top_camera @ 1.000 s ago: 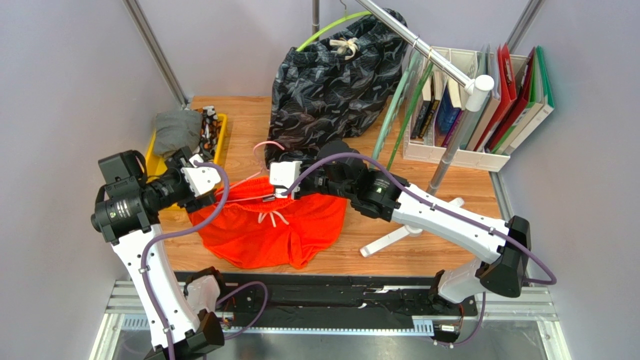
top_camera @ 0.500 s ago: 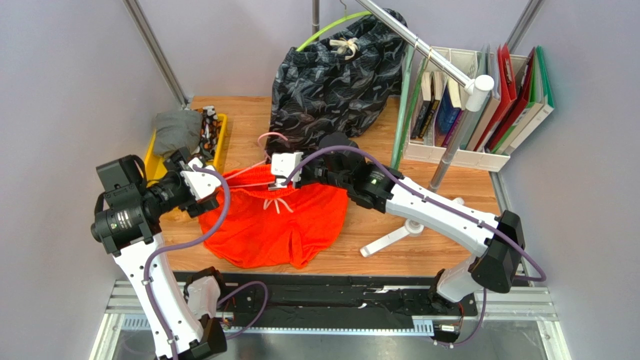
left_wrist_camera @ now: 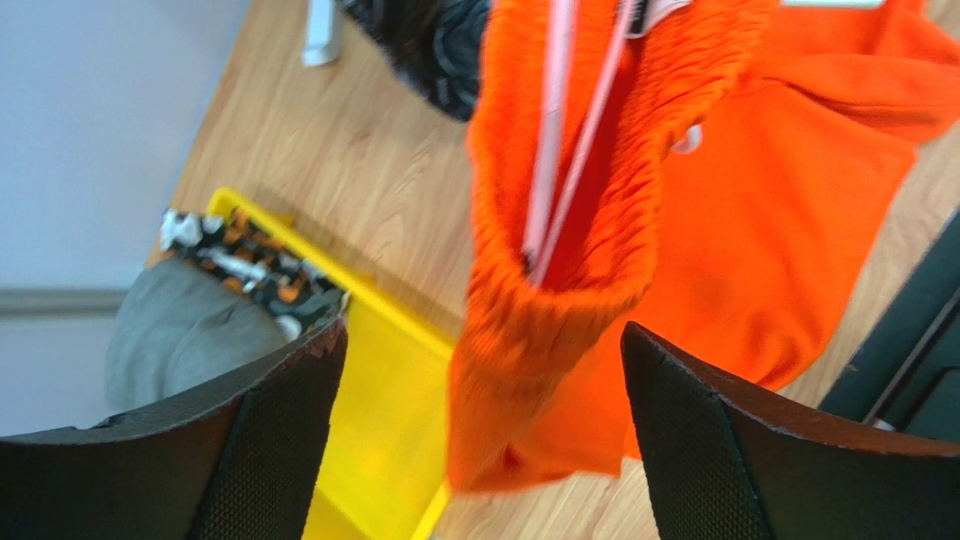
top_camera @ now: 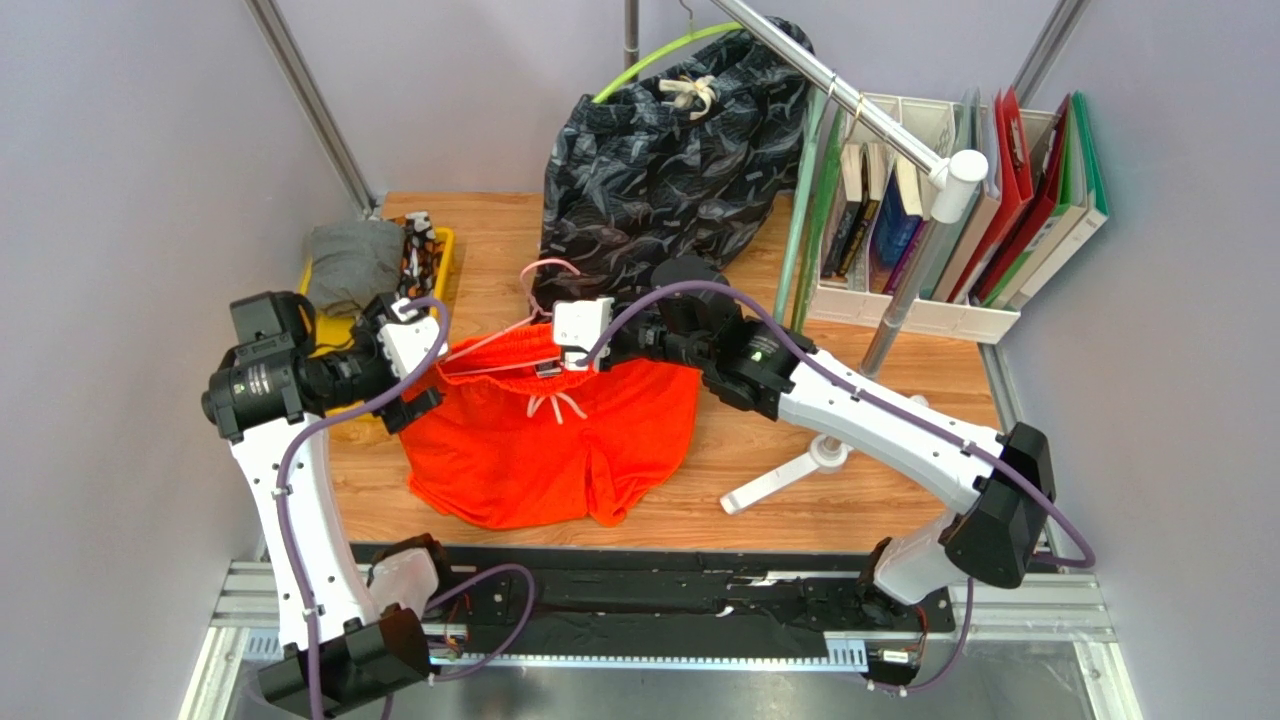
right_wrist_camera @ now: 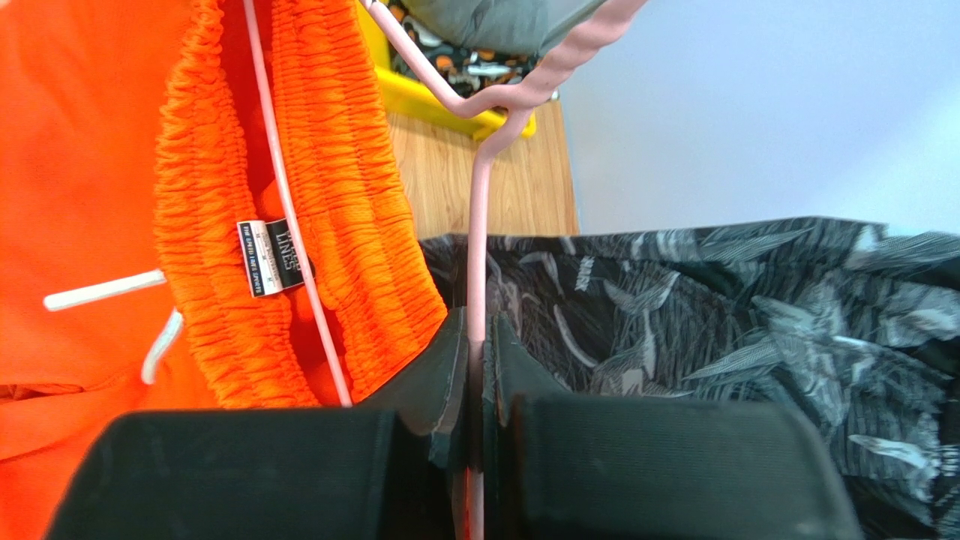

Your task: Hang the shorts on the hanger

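Wood table [top_camera: 842, 495]: shorts [top_camera: 541, 450] lie centre-left, waistband raised at far edge, hanger [right_wrist_camera: 478, 225] wire running inside it. Right gripper [right_wrist_camera: 478, 371] clamped on hanger shoulder beside the neck. Left gripper [left_wrist_camera: 479, 349] fingers wide apart around waistband's left end, not pinching it.

The left gripper [left_wrist_camera: 482, 329] opens a little wider, its fingers standing clear on either side of the waistband end of the shorts [top_camera: 556, 443], and its arm lowers a little. The right gripper [right_wrist_camera: 479, 338] carries the hanger [right_wrist_camera: 479, 225] nearer the black garment. The waistband slides toward it, and the shorts' far hem draws in after.
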Motion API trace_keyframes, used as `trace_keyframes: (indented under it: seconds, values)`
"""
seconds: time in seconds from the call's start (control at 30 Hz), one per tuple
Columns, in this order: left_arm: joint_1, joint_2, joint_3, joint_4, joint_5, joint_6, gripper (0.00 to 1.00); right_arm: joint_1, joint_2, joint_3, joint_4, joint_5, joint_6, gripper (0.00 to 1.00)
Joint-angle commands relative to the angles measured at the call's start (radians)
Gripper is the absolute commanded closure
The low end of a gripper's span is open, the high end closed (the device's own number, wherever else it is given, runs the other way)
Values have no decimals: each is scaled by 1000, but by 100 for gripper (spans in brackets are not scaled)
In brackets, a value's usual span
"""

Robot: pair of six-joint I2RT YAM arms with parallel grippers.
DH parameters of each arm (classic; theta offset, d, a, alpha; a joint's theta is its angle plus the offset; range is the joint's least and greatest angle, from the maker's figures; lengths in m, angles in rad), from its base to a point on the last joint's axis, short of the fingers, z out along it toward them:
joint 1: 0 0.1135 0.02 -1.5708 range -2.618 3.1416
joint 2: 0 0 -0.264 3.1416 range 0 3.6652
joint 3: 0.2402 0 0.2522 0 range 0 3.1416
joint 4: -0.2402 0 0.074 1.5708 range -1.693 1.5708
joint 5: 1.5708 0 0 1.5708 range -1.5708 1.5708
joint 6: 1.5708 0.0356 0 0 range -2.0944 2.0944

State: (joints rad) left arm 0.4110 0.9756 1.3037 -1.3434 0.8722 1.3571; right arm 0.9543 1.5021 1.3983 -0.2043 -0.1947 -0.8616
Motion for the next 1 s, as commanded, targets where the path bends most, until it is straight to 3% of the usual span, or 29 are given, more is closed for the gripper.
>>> trace_keyframes:
  seconds: [0.0,0.03,0.13,0.17,0.2,0.33,0.47,0.5,0.53,0.57,0.6,0.67,0.73,0.97]
  values:
    - [-90,-14,-37,-333,21,39,13,3,-72,30,105,-60,10,100]
    - [-113,1,-38,-333,24,30,16,3,-71,37,103,-66,15,100]
    - [-118,46,-11,-332,31,-6,40,3,-71,57,91,-101,15,100]
    - [-118,57,17,-335,53,-30,54,3,-71,65,94,-109,13,100]
    - [-118,66,32,-336,66,-48,59,4,-71,65,94,-114,9,100]
    - [-136,67,112,-329,149,-148,99,4,-62,77,101,-108,-1,100]
    - [-162,67,146,-316,166,-236,100,8,-51,80,121,-69,19,99]
    - [-161,67,147,-266,163,-333,100,6,-48,91,123,-54,33,92]
    - [-163,69,150,-240,146,-373,100,6,-46,99,120,-26,61,71]
    - [-161,66,152,-211,139,-421,100,6,-49,105,114,-17,70,64]
    - [-161,64,157,-167,133,-484,100,6,-54,103,111,-3,82,46]
    - [-163,64,167,-131,142,-545,100,14,-71,96,108,6,111,32]
    - [-169,74,193,-91,157,-613,100,24,-108,70,108,17,128,0]
    - [-282,136,244,54,84,-772,100,67,-250,-22,-6,-185,205,0]
